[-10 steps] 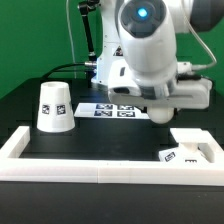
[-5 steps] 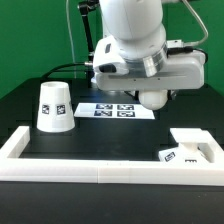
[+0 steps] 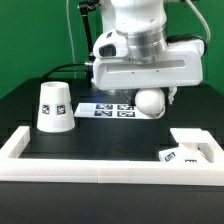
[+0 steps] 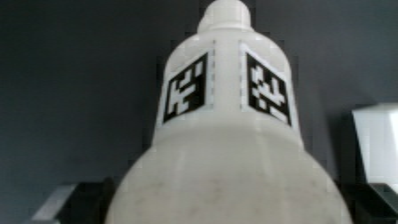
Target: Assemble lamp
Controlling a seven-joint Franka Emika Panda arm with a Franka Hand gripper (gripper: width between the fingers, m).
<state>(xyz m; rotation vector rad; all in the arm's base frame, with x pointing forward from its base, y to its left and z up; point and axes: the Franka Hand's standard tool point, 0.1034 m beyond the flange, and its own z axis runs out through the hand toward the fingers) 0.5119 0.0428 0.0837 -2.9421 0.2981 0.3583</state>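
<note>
Lamp bulb [image 3: 149, 102]: clenched in the jaws, now raised above the bench [image 3: 110, 135] beside the marker board [image 3: 108, 108], a second ago lower, already showing under the gripper. Picked up, by the look of it; next, carrying toward the base [image 3: 190, 148]; shade [image 3: 54, 106] untouched

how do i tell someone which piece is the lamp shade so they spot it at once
Start at the white rail along the front of the black table; behind it, on the exterior view's left, left of the marker board, stands the lamp shade. It is the only tapered cup, wide end down; the lamp bulb is round, the lamp base flat and angular.
</note>
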